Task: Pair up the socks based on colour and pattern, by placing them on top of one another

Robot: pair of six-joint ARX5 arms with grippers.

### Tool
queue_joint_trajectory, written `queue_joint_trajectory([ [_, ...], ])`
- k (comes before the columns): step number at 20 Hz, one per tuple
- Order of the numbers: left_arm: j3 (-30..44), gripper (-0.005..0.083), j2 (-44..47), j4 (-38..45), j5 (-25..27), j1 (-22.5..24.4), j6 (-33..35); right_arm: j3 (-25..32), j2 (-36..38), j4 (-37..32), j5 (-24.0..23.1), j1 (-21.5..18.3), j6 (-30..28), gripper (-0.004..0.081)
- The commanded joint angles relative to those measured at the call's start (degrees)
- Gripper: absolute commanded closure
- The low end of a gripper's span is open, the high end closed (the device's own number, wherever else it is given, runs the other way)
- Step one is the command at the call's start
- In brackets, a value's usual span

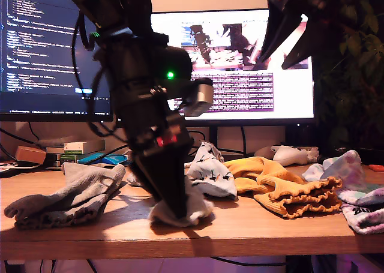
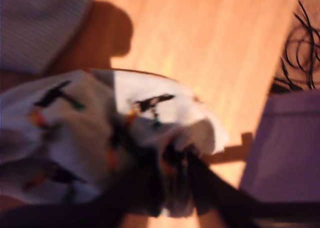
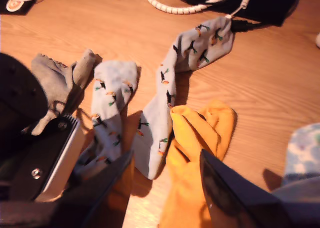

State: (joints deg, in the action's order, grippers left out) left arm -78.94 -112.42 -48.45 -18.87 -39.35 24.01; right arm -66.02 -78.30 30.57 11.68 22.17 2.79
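Note:
My first gripper (image 1: 178, 208) reaches down to the table and is shut on a bunched pale grey-blue sock with small printed figures (image 1: 186, 213) (image 2: 100, 123). A second printed sock (image 1: 211, 176) (image 3: 167, 97) lies just to the exterior view's right of it. A grey ribbed sock (image 1: 72, 195) (image 3: 60, 80) lies at the exterior view's left. Mustard-yellow frilly socks (image 1: 282, 186) (image 3: 195, 158) and pastel blotched fuzzy socks (image 1: 360, 195) (image 3: 305, 153) lie toward the exterior view's right. My second gripper (image 1: 294, 39) (image 3: 165, 168) hangs open high above the yellow sock, holding nothing.
Two monitors (image 1: 240, 63) stand along the back of the wooden table (image 1: 240, 231). A white game controller (image 1: 291, 155) rests behind the yellow socks. Cables (image 3: 180, 7) and small boxes (image 1: 75, 148) lie at the back. A plant (image 1: 354, 75) fills the exterior view's right.

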Motion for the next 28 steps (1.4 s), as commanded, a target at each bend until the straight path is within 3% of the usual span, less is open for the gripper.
queue_joint_trajectory([
  [1, 0.2, 0.0185, 3.0, 0.1, -0.6, 0.1, -1.6, 0.2, -3.8, -0.2, 0.9, -0.2, 0.4, 0.0399],
  [4, 0.2, 0.0204, 6.4, 0.3, -0.2, 0.1, -4.1, 0.2, -7.9, -4.2, 1.8, -0.3, 0.4, 0.04],
  [7, 0.2, 0.0303, 9.8, 0.6, -0.2, 0.2, -5.0, -2.0, -12.7, -6.3, 5.3, -1.4, 0.5, 0.0399],
  [9, 0.2, 0.047, 11.7, 0.7, -0.2, 0.3, -7.1, -5.8, -16.9, -5.7, 6.4, -2.0, 1.8, 0.0399],
  [11, 0.2, 0.0738, 13.1, 0.6, -0.4, 0.7, -7.5, -10.9, -20.7, -4.4, 7.1, -2.1, 1.9, 0.0399],
  [12, 0.2, 0.08, 13.6, 0.6, -0.4, 0.9, -7.5, -13.8, -23.0, -3.4, 7.6, -2.1, 1.9, 0.0399],
  [20, 4.1, 0.0793, 19.0, 6.6, 1.4, 4.5, -12.9, -35.3, -37.7, 5.7, 7.7, -2.1, 1.3, 0.0399],
  [28, 16.8, 0.0793, 29.1, 16.1, 1.3, 7.0, -15.1, -43.7, -46.9, 6.8, 7.9, -1.5, 1.3, 0.0396],
])
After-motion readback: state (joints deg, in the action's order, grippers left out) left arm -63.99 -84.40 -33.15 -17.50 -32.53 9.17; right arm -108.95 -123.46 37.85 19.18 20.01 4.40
